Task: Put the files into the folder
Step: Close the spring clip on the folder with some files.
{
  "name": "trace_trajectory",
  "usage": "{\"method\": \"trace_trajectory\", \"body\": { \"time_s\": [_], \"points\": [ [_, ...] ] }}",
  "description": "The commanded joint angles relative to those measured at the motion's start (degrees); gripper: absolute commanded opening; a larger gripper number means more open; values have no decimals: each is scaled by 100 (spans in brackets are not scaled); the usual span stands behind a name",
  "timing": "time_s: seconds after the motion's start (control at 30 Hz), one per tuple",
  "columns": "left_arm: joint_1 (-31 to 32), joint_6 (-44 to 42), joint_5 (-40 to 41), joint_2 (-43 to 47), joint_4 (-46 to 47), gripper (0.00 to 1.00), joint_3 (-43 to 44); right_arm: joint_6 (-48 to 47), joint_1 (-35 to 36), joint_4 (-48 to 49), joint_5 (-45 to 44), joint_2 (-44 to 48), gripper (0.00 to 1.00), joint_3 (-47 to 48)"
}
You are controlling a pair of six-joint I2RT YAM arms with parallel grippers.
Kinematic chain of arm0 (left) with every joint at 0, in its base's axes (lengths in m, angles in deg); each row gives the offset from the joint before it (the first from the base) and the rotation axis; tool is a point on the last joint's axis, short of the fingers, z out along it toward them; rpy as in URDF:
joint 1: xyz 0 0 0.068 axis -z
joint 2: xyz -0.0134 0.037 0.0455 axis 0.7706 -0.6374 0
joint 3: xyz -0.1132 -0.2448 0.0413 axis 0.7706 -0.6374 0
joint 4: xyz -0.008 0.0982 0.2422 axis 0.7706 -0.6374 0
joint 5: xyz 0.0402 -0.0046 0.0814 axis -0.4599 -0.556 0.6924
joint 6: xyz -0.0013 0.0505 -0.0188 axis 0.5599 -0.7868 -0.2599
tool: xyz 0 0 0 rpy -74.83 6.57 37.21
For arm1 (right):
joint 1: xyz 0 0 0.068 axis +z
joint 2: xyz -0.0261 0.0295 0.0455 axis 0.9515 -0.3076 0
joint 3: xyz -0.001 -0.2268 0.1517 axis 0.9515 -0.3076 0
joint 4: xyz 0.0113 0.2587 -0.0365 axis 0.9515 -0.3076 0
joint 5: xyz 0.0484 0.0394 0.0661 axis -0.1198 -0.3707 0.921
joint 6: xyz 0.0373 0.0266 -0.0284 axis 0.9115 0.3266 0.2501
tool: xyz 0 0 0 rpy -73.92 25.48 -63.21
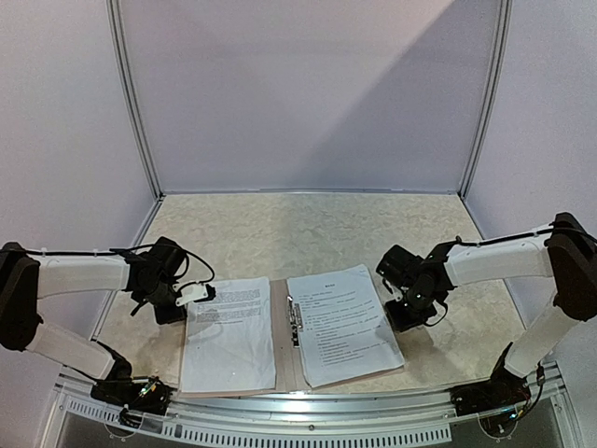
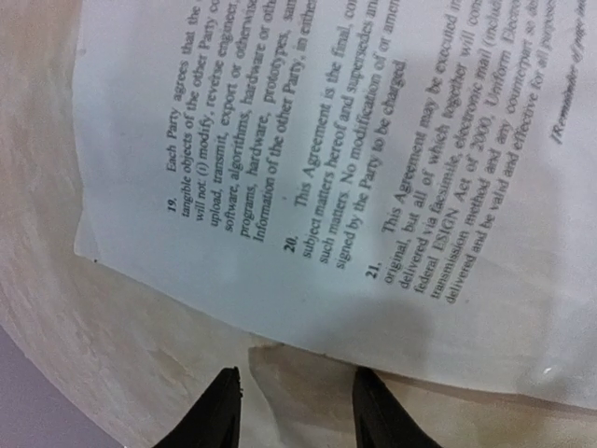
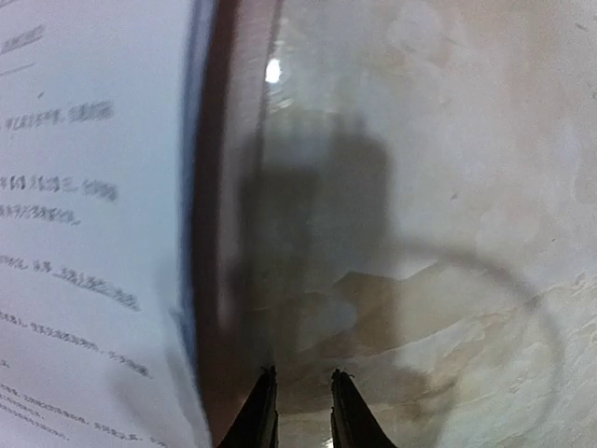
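Observation:
The tan folder (image 1: 282, 329) lies open on the table, its metal clip (image 1: 296, 322) on the spine. One white file (image 1: 229, 338) covers its left leaf and another file (image 1: 342, 322) covers the right leaf. My left gripper (image 1: 184, 301) is at the left sheet's upper left edge. In the left wrist view its jaws (image 2: 297, 381) are open and empty, just short of the printed sheet (image 2: 354, 140). My right gripper (image 1: 405, 304) is off the right sheet's right edge. Its jaws (image 3: 303, 381) stand slightly apart and empty over the table, beside the folder's brown edge (image 3: 220, 233) and the sheet (image 3: 84, 233).
The marbled beige table (image 1: 308, 229) stretches behind the folder to grey walls. A metal rail (image 1: 298, 403) runs along the near edge between the two arm bases. Upright frame posts (image 1: 135, 103) stand at the back corners.

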Motion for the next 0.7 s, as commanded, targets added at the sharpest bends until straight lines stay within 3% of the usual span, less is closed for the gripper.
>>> {"method": "trace_trajectory", "body": {
  "time_s": [0.0, 0.27, 0.47, 0.57, 0.67],
  "points": [
    [319, 129, -466, -216, -633, 44, -304, 302, 204, -45, 256, -131, 20, 120],
    [395, 121, -293, -147, -712, 44, -303, 166, 92, -587, -357, 224, 19, 429],
    [344, -6, 11, 95, -868, 46, -166, -244, -6, -1385, -1669, 375, 25, 1359],
    [307, -33, 92, 135, -939, 47, -5, -603, 78, -650, -1038, 295, 28, 1678],
    [289, -43, 73, 151, -1071, 48, 251, -882, 248, 634, 646, 104, 32, 1697]
  ]
}}
